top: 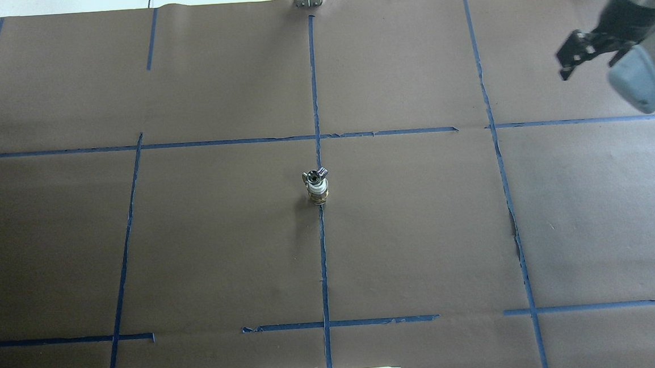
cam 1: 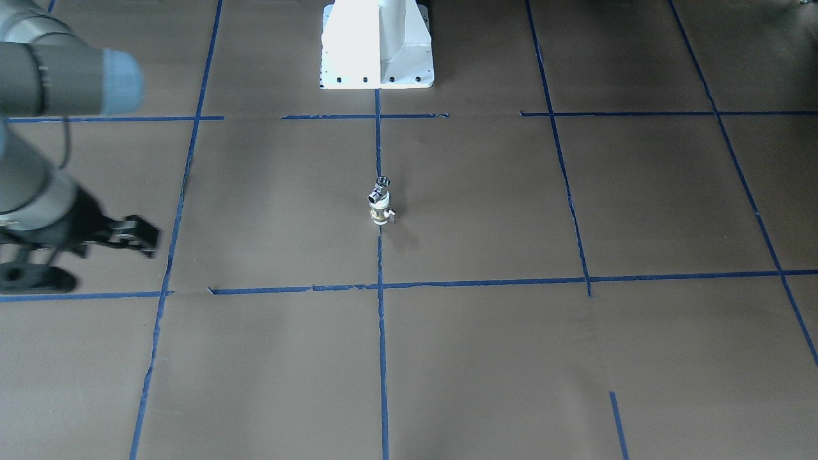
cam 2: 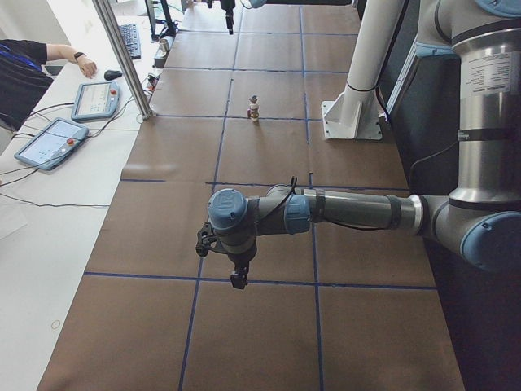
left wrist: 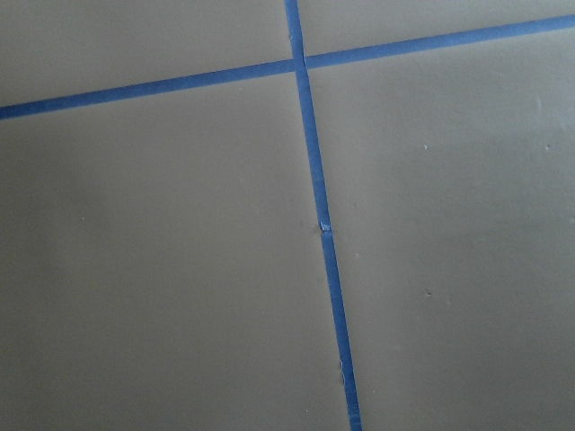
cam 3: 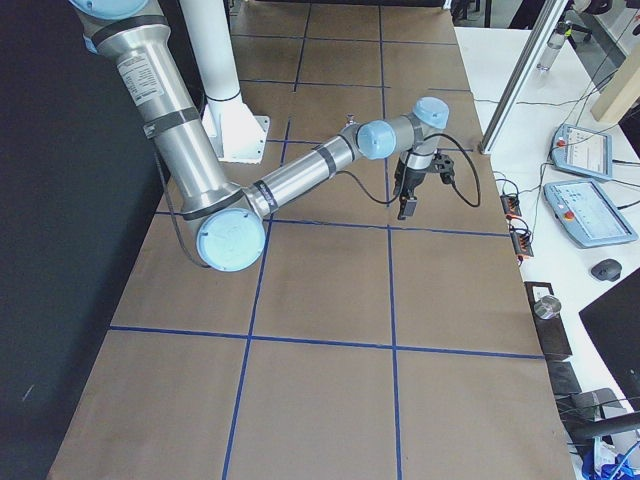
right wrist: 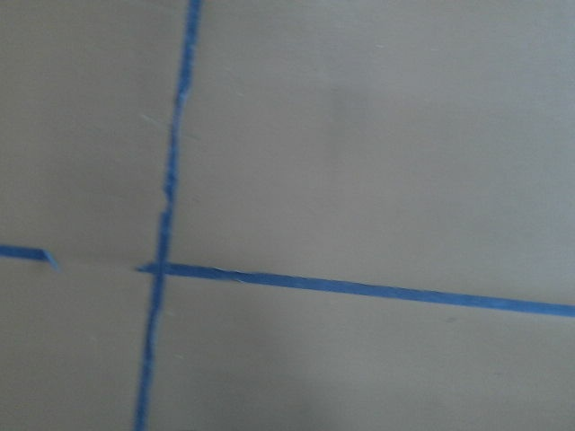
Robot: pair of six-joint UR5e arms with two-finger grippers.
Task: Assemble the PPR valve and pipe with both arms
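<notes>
Left end effector [cam 2: 236, 278] hangs over the table [top: 138, 247] at its left end, pointing down above a blue tape line [cam 2: 146, 277]. You only get it in the left side view, so I can't tell whether its fingers are apart or together. Its wrist camera gives you brown paper and a tape cross.

At table centre, the valve [cam 1: 380, 212] stands upright on the middle tape line. The pipe [cam 1: 381, 186] sits on top of it, touching, with a chrome open end facing up. The valve's small handle sticks out sideways. This stack is well apart from both end effectors. The white pedestal [cam 1: 377, 45] is on the same tape line, at the robot's edge of the table.

On the right, the right arm [cam 3: 300, 180] stretches across toward the operators' edge. The right end effector [cam 1: 154, 243] hangs over the table's right end, tips down, near a tape crossing. You can see it in several views, but none shows the finger gap cleanly, so I can't tell its state. Its wrist camera is blurred and shows paper and a tape cross.
</notes>
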